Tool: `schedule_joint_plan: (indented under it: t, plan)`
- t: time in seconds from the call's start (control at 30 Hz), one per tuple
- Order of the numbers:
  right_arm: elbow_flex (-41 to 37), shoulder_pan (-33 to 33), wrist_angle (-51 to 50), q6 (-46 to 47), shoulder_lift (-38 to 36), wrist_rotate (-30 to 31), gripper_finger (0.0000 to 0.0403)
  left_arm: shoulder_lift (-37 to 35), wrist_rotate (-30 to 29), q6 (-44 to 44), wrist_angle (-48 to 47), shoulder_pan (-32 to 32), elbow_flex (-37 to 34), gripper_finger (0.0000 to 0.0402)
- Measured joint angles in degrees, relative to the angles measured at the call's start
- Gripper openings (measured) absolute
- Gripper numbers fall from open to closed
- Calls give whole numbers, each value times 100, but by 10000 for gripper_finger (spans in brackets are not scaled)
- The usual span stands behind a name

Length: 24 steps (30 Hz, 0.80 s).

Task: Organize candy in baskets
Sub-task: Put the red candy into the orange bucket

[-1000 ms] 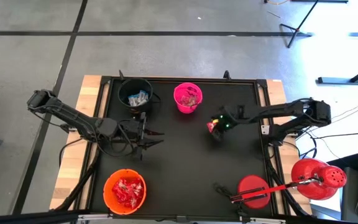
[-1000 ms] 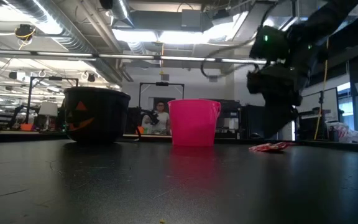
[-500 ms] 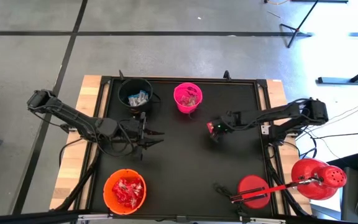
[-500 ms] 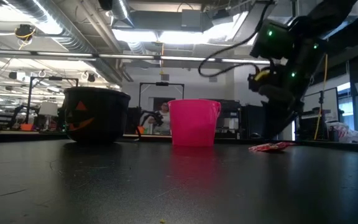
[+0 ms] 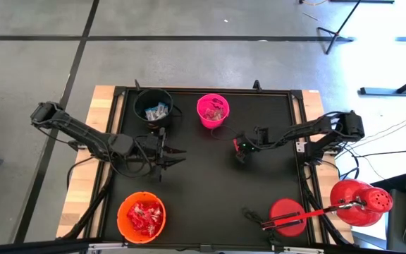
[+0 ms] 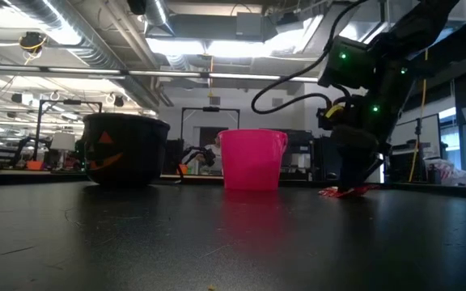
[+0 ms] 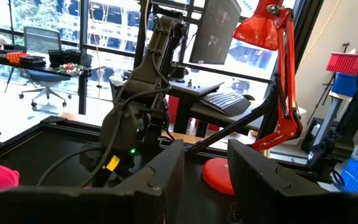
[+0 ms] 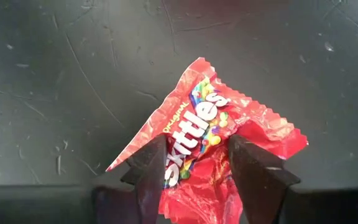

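Three small round plastic buckets stand on the black tabletop [image 5: 203,183]: one black [image 5: 153,106], one pink [image 5: 213,110], one orange [image 5: 141,216] (each holding candy). The right end effector [image 8: 197,165] is lowered over one red shiny candy packet [image 8: 213,134] lying right of the pink bucket, fingers apart, straddling it. The left end effector [image 5: 177,156] waits mid-table, fingers parted, empty.

right hand [image 5: 240,149] over red candy [image 5: 239,146]
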Motion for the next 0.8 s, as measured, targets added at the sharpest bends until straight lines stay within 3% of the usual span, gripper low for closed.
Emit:
schedule_joint_plan:
  t: [0.5, 0.8]
  plan:
    - [-34, -4, 228, -9, -281, -198, 14, 97, -6, -20, -27, 0, 7, 115]
    - [-51, 2, 1073, 2, -401, -1218, 4, 507, -54, -44, 7, 0, 7, 115]
